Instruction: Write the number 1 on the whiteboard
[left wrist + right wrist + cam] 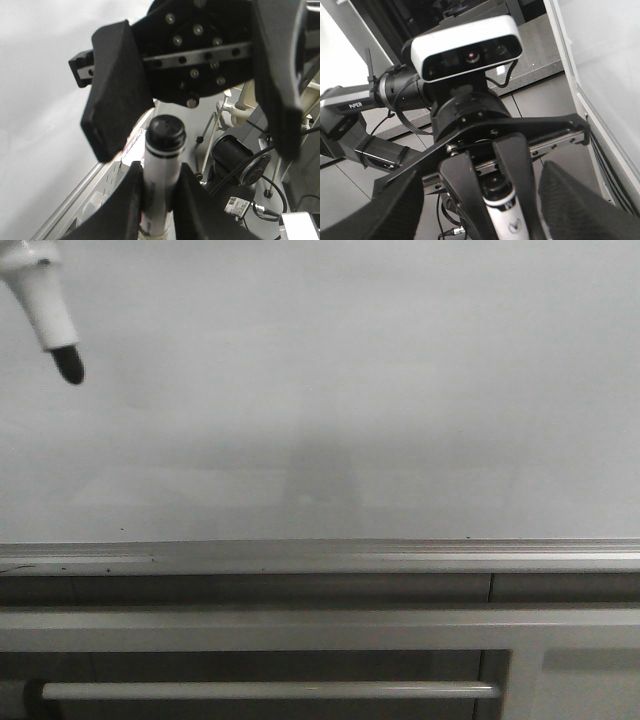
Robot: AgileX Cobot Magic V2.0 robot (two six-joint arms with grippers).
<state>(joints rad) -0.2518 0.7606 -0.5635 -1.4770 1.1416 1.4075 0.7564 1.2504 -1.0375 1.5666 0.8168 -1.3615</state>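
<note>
The whiteboard (350,390) fills most of the front view, pale and glossy. The number 1 is out of view. A marker (48,310) juts in at the top left, its black tip (70,365) close to the board. My left gripper (160,185) is shut on the marker's white barrel (161,165), whose black rear end points back toward my left wrist camera. My right gripper (482,172) is open, its two black pads (395,210) spread wide on either side of the left gripper's fingers (512,165) and the marker (502,210).
A silver rail (320,555) with small dark specks edges the board's lower side. Below it are frame panels and a white horizontal bar (270,690). The left wrist camera (467,47), the left arm (350,105) and cables (250,170) crowd the space between the arms.
</note>
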